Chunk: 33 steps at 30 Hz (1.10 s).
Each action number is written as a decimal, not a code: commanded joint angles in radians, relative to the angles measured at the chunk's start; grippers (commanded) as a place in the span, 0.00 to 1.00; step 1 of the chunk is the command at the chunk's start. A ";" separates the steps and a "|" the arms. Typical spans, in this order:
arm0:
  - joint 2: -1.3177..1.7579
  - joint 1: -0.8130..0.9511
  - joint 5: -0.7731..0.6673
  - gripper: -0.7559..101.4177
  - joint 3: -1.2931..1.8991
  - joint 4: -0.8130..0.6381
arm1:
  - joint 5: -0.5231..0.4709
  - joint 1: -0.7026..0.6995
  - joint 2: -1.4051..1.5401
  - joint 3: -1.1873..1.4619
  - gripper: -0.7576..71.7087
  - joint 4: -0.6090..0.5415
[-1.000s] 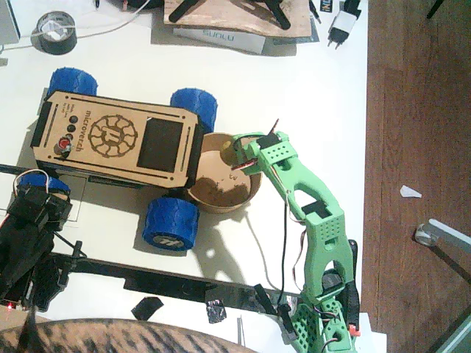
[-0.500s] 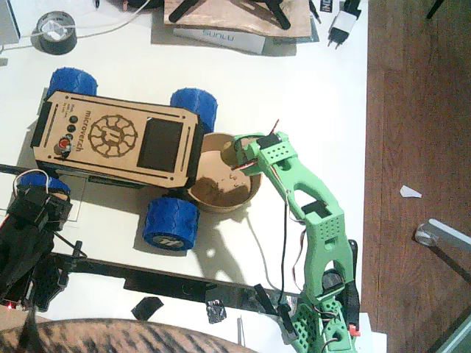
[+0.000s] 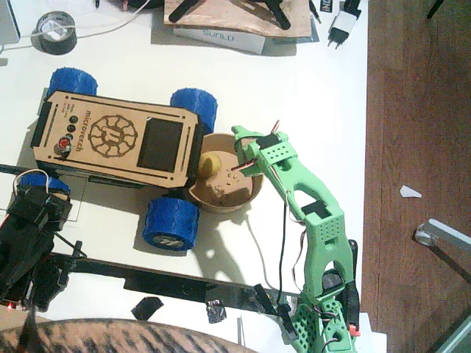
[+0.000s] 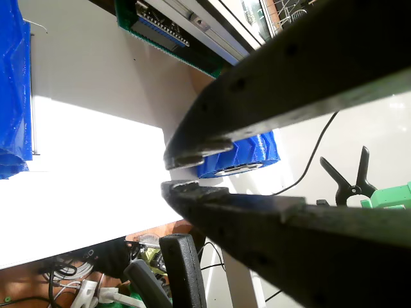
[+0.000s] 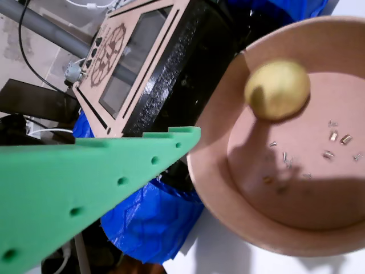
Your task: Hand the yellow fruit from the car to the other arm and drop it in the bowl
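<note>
The yellow fruit [image 3: 210, 162] [image 5: 278, 89] lies inside the tan bowl [image 3: 250, 193] [image 5: 212, 149], against the wall nearest the car. The light-wood car [image 3: 110, 136] [image 5: 134, 48] with blue wheels stands just left of the bowl and touches it. My right gripper [image 3: 238, 153], on the green arm, is open above the bowl's right half with nothing in it. In a wrist view only one green finger [image 5: 114, 171] shows. My left gripper [image 4: 168, 173], on the black arm [image 3: 29, 235] at the bottom left, is partly open and empty beside a blue wheel [image 4: 241, 157].
A black tape roll [image 3: 55, 33] lies at the back left. A board on a white box [image 3: 228, 22] and a plug adaptor [image 3: 342, 26] sit along the back. The table's right edge runs past the green arm, with wooden floor [image 3: 419, 110] beyond.
The green gripper opened and let go of the yellow fruit, which now lies in the left part of the bowl. The black arm has not moved.
</note>
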 commanded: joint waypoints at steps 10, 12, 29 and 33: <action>-0.005 -0.003 0.009 0.02 -0.002 0.003 | -0.018 0.006 0.262 0.169 0.01 -0.011; -0.005 -0.003 0.009 0.02 -0.002 0.002 | -0.037 0.008 0.365 0.262 0.01 -0.017; -0.009 -0.003 0.009 0.01 0.000 0.000 | -0.078 0.140 1.568 1.123 0.01 -0.245; -0.011 -0.003 0.008 0.01 0.000 0.003 | -0.098 0.213 1.750 1.239 0.01 -0.258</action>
